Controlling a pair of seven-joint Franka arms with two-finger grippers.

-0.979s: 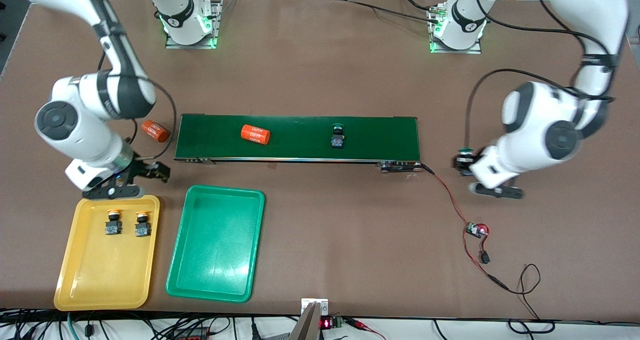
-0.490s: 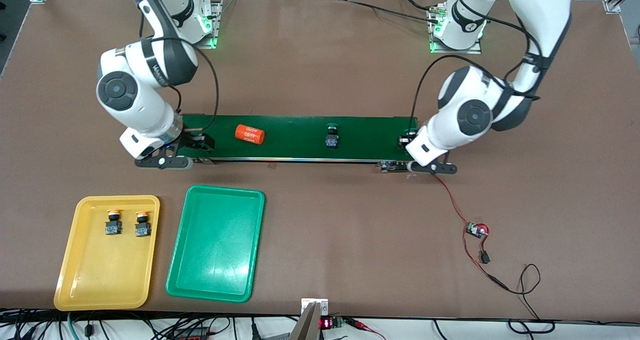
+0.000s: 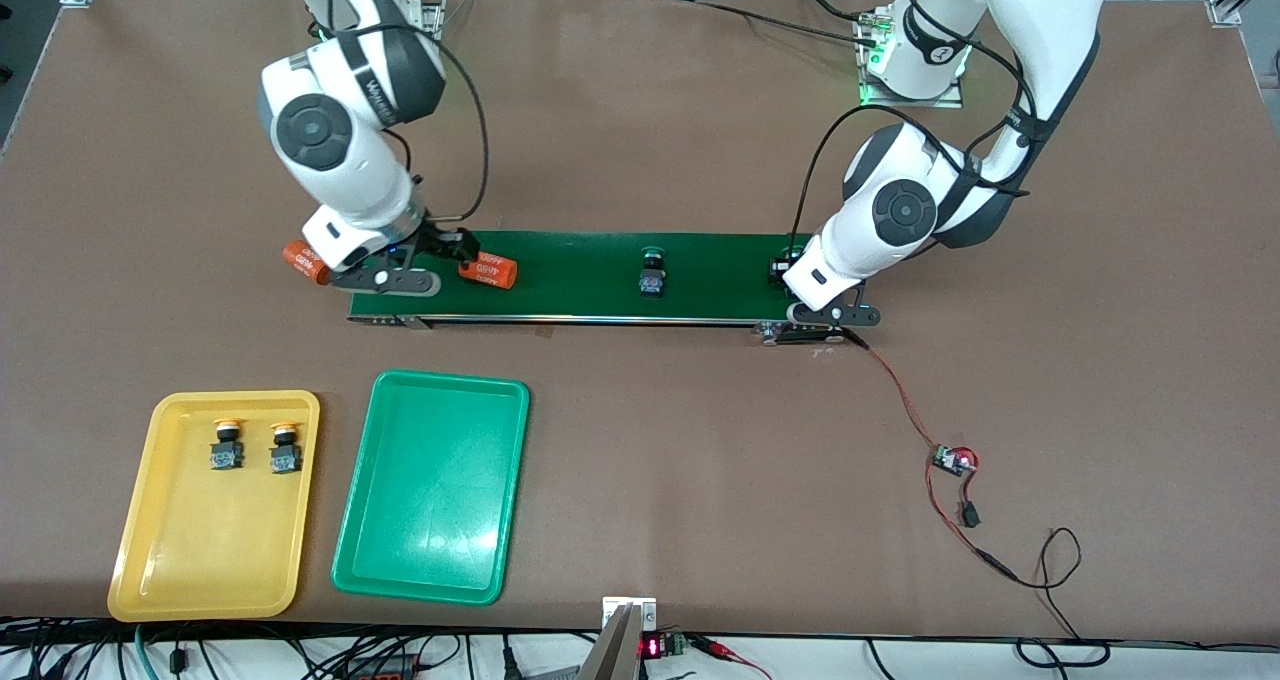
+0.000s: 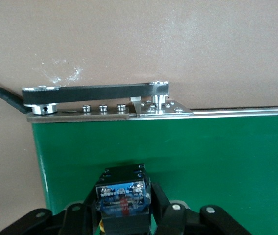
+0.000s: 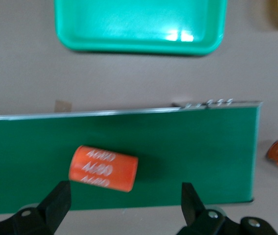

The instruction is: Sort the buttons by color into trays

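Left wrist view: button (image 4: 122, 200) between left claw (image 4: 124, 218) fingers.

We see a long dark-green conveyor belt (image 3: 590, 275) across the table's middle, an orange cylinder with white numerals (image 3: 487, 271) lying on it toward its nine o'clock end, a second orange cylinder (image 3: 303, 261) just off that end, and a red-wired small circuit board (image 3: 952, 458) at four o'clock.

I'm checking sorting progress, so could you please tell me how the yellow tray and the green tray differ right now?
The yellow tray holds two yellow-capped buttons side by side; the green tray holds nothing. The yellow tray lies closer to the right arm's end of the table, the green tray beside it toward the middle. Both are shallow, rounded-corner rectangles lying nearer the front camera than the conveyor belt.
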